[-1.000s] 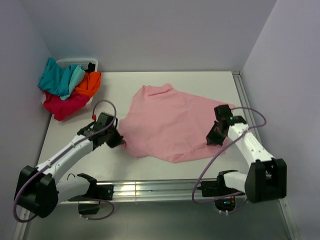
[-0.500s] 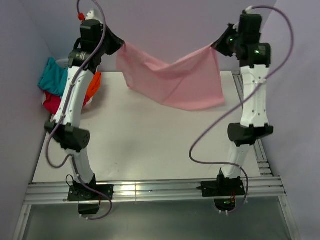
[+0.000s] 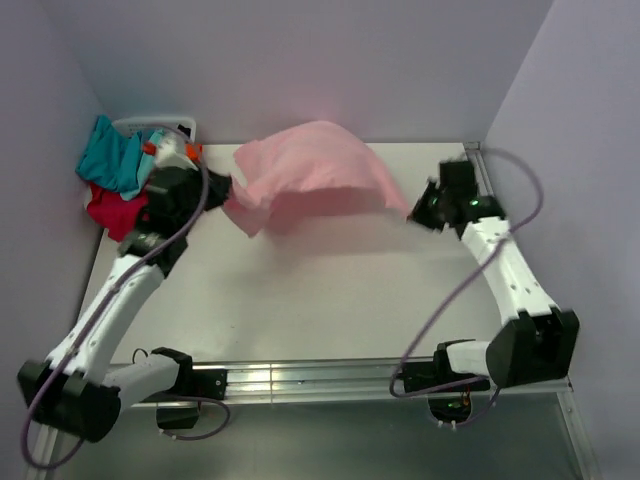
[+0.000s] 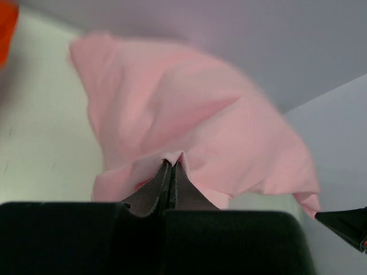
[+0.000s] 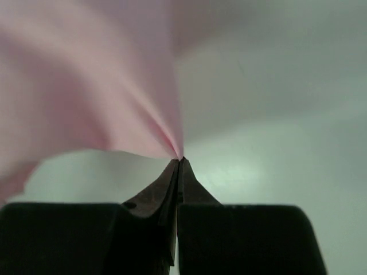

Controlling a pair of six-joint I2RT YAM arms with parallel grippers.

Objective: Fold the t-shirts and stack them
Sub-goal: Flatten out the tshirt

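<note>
Both arms have swung down from up high, and the pink t-shirt (image 3: 310, 165) has come down with them, puffed up with air like a little tent. It floats over the middle of the bench (image 3: 300, 300), and I think it has not landed yet. The left claw (image 3: 222, 192), at nine o'clock, is pressed tight on one edge of the shirt. The right claw (image 3: 414, 212), at three o'clock, pinches the other edge. Holding two far-apart spots should let the shirt drop flat and wide, ready for folding. Far back at eleven o'clock, the teal t-shirt (image 3: 108, 155) and the crimson t-shirt (image 3: 112, 212) wait in a heap.
</note>
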